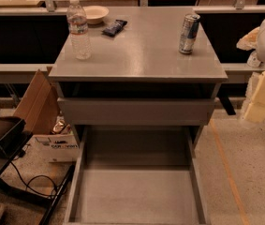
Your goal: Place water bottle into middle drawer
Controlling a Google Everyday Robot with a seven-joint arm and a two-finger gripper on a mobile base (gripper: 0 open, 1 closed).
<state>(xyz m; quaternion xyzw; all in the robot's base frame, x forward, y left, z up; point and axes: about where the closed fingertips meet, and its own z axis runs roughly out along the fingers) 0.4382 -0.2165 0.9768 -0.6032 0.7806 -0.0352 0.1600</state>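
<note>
Pincer point(262, 93) of the robot hangs at the right edge, beside the desk point(141, 55); whether it is open or closed I cannot tell. The water bottle point(78, 29) stands upright on the desk, front left, well apart from it. Below, the middle drawer point(136, 193) is pulled out.
</note>
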